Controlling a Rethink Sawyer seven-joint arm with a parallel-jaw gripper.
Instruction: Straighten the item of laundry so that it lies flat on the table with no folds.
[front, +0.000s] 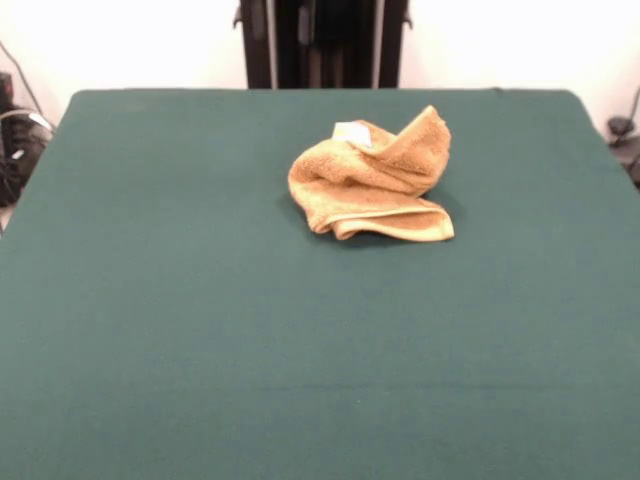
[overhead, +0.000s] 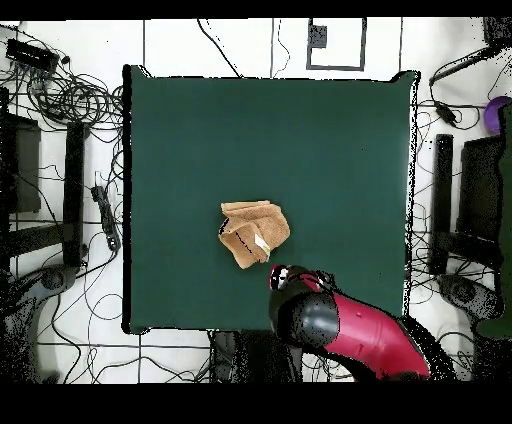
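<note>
The item of laundry (front: 370, 180), a mustard-orange terry towel, lies crumpled in a heap on the table (front: 200, 320), right of centre and toward the far side. Its layers are folded over each other, one corner stands up, and a white tag (front: 350, 132) shows at its back edge. In the overhead view the towel (overhead: 252, 232) sits below the centre of the table (overhead: 200, 130). My gripper (overhead: 282, 277) shows only from above at the end of the red and black arm (overhead: 360, 340). It is just beside the towel toward the robot's side and apart from it. The front view does not show it.
The pedestal (front: 320, 40) stands behind the table's far edge. Cables (overhead: 60, 100) and dark equipment (overhead: 470, 200) lie on the floor around the table. More cables (front: 15, 140) show at the left of the front view.
</note>
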